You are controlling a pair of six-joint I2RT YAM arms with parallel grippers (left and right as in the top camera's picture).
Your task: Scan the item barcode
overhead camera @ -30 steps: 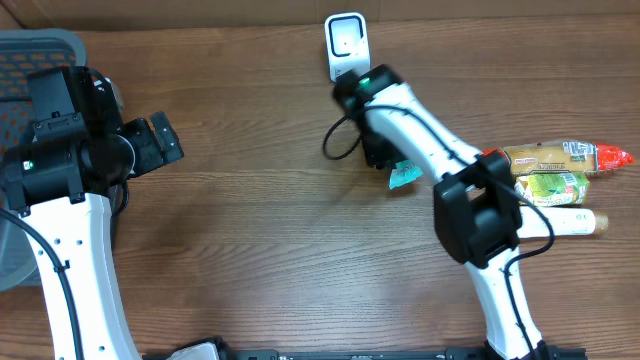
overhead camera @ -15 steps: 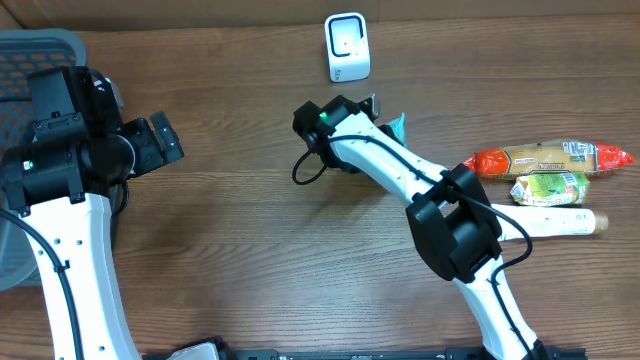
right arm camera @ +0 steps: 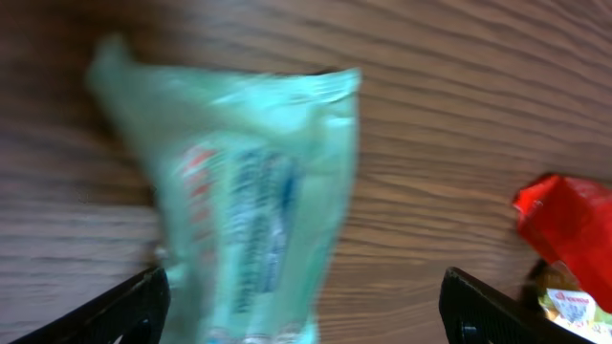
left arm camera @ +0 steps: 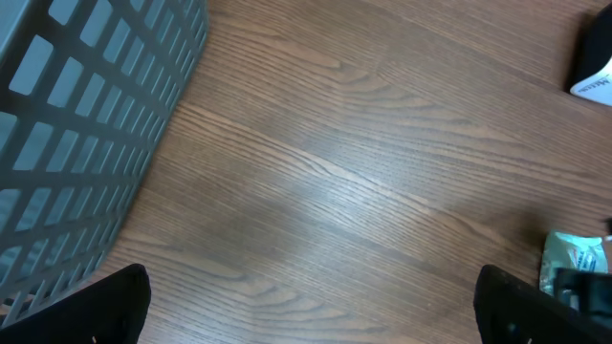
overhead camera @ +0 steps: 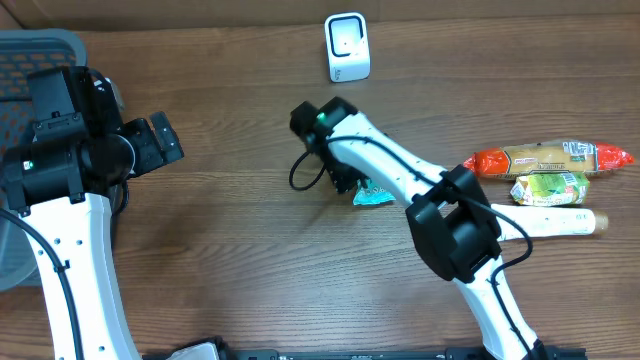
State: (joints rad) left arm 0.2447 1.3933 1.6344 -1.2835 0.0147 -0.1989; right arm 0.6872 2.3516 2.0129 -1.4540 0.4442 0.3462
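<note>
From above, you see the teal packet (overhead camera: pixel 373 196) lying flat on the worktop (overhead camera: pixel 240 260), just beside the right hand (overhead camera: pixel 345 182) and well apart from the white scanner (overhead camera: pixel 347 46) at the far edge. No hand holds it. The left hand (overhead camera: pixel 160 145) hangs far off by the grey basket (overhead camera: pixel 40 45). To your right, a red-ended packet (overhead camera: pixel 548 158), a green packet (overhead camera: pixel 548 187) and a white tube (overhead camera: pixel 560 222) lie bunched together.

In the left wrist view, the left hand's fingers sit in the two bottom corners, spread wide with only bare wood between them, so that hand is open and empty. The basket wall fills the upper left, and a corner of the teal packet (left arm camera: pixel 574 258) shows at the right edge.

In the right wrist view, the right hand's fingers also stand wide apart at the bottom corners. The teal packet (right arm camera: pixel 239 201) is blurred between and beyond them. The right-side finger is clear of it, so I read this hand as open and gripping nothing.

Whether this packet's barcode has been read, you cannot tell from here. If it has, it probably needs moving on to the basket. If not, you need to pick it up again and show it to the scanner. The three other things look untouched, so I judge most of the job remains.
</note>
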